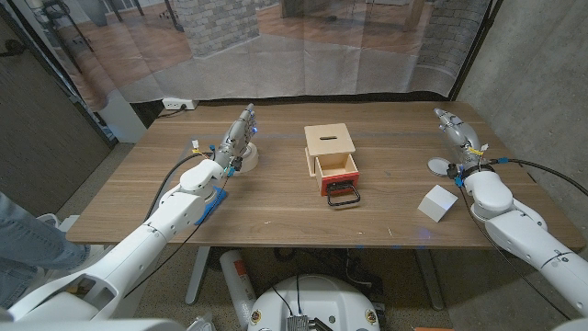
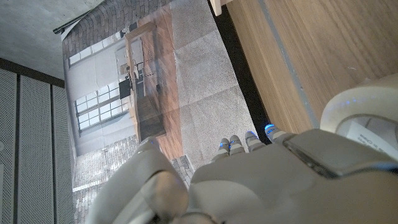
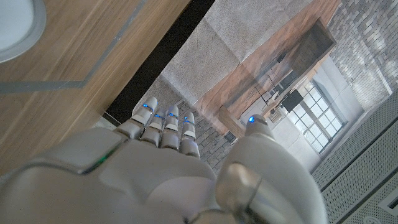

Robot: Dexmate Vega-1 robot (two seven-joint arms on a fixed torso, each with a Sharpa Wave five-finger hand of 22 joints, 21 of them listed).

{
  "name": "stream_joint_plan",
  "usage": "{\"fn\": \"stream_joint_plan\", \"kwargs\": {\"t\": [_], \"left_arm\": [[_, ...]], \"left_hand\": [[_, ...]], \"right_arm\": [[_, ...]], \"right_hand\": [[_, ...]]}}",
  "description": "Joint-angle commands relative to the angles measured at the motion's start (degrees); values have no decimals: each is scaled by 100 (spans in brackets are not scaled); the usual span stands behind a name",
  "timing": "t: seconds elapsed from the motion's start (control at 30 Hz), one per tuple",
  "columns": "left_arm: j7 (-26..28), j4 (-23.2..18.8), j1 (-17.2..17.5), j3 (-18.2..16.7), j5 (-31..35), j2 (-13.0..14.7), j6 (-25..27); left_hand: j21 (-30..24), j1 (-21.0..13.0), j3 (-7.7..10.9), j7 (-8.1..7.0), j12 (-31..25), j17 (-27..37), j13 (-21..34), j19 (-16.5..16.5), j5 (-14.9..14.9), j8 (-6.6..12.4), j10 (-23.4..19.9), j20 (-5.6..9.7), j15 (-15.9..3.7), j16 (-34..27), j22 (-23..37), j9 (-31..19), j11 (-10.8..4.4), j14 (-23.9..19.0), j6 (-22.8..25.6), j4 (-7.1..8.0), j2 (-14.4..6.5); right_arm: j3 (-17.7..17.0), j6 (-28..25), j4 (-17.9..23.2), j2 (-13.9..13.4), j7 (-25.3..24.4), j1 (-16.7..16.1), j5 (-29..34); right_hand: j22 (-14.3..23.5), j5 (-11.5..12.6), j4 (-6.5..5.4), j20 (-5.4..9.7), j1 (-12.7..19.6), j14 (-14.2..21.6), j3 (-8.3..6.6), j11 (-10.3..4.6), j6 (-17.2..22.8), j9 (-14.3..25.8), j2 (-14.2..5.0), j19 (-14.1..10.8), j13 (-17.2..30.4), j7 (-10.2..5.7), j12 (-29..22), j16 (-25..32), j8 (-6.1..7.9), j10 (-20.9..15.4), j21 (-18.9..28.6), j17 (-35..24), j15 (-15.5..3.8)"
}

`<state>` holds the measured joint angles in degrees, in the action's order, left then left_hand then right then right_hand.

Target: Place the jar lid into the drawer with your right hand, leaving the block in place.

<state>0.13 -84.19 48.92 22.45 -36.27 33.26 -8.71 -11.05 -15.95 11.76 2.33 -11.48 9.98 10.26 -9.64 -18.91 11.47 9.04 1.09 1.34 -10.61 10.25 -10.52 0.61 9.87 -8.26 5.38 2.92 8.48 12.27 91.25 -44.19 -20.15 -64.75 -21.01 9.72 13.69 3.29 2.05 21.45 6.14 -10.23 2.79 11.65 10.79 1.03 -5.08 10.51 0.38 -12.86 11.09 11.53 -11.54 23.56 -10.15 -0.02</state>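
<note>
The jar lid [image 1: 439,166] is a flat grey disc on the table at the right, also seen as the pale lid [image 3: 17,23] in the right wrist view. My right hand [image 1: 453,125] is raised just behind it, fingers stretched out and apart, holding nothing. A white block [image 1: 438,203] sits nearer the front edge, in front of the lid. The small wooden box [image 1: 329,142] stands mid-table with its red drawer [image 1: 336,175] pulled out toward me, black handle [image 1: 344,197] in front. My left hand [image 1: 241,129] is raised at the left, fingers extended, empty.
A white roll of tape [image 1: 247,157] lies under my left hand, also visible as the roll [image 2: 367,112] in the left wrist view. A grey wall rises at the right. A person's leg [image 1: 23,239] shows at the left edge.
</note>
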Motion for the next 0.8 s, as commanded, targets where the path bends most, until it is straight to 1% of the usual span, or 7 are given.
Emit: {"fn": "stream_joint_plan", "kwargs": {"t": [0.03, 0.3, 0.4, 0.8], "left_arm": [[0, -46, 1, 3, 15, 21, 34], [-23, -22, -24, 17, 19, 10, 31], [-33, -4, -31, 17, 14, -3, 14], [-47, 56, -16, 19, -2, -40, -34]], "left_hand": [[-40, -63, -25, 12, -34, 28, 31, -656, -8, 14, -14, -29, -20, -21, 17, -12, -43, 264, 22, -13, 22], [-40, -67, -30, 12, -32, 28, 31, -655, -7, 14, -14, -32, -26, -21, 17, -12, -34, 257, 31, -14, 18], [-41, -70, -32, 13, -34, 29, 31, -654, -6, 13, -21, -32, -20, -19, 17, -12, -37, 261, 33, -14, 15], [-41, -77, -42, 9, -30, 29, 31, -656, -4, 8, -22, -36, -24, -17, 18, -12, -39, 256, 36, -16, 8]], "right_arm": [[-35, -178, 162, -89, -332, -98, 404], [-17, -260, 158, -92, -546, -121, 697], [-4, -329, 180, -110, -639, -128, 830], [29, -535, 321, -183, -822, -174, 1188]], "right_hand": [[21, 4, 46, 52, 78, 22, -25, -2, -13, 10, 3, -26, 15, 6, 13, -19, -12, -2, -22, -5, 23], [21, 4, 65, 54, 101, 56, -26, -3, 2, 11, 6, -38, 15, -10, 9, -11, -9, -23, -48, -6, -8], [22, 6, 72, 54, 110, 61, -26, -25, 7, 11, 8, -43, 15, -15, 7, -11, -8, -32, -57, -6, -18], [22, 11, 95, 66, 136, 112, -26, -52, 35, 12, 9, -73, 15, -33, -4, 0, -3, -78, -94, -9, -43]]}}
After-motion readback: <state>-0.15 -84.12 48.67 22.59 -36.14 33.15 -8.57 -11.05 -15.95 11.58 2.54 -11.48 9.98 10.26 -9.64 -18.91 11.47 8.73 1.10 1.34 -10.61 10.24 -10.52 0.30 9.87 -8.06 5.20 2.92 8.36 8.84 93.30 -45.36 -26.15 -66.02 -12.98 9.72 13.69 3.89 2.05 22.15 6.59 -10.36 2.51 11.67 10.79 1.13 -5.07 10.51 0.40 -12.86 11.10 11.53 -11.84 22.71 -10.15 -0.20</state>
